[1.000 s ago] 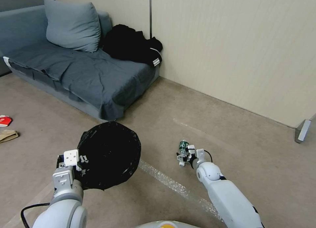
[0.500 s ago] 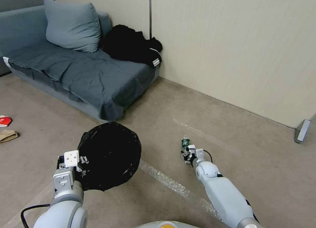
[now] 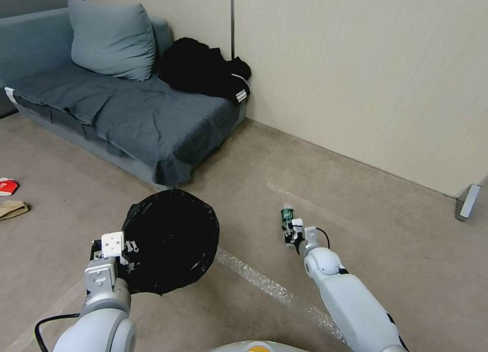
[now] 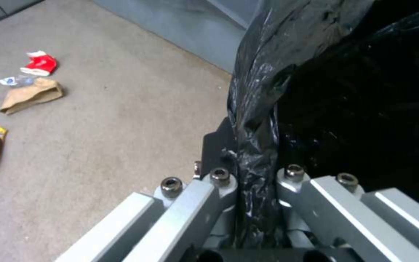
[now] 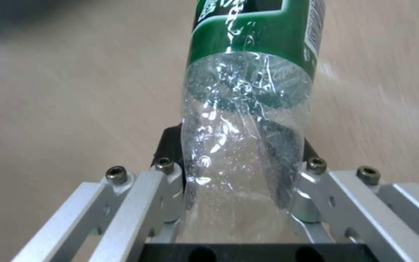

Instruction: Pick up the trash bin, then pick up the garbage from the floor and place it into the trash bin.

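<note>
Bottle (image 5: 248, 120) between right gripper (image 5: 241, 174) fingers.

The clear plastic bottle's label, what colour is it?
Green with white print, on the clear plastic bottle; clearest in the right wrist view.

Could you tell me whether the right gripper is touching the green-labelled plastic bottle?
Touching. In the right wrist view, the right gripper has its fingers pressed against both sides of the clear bottle, denting its body.
</note>
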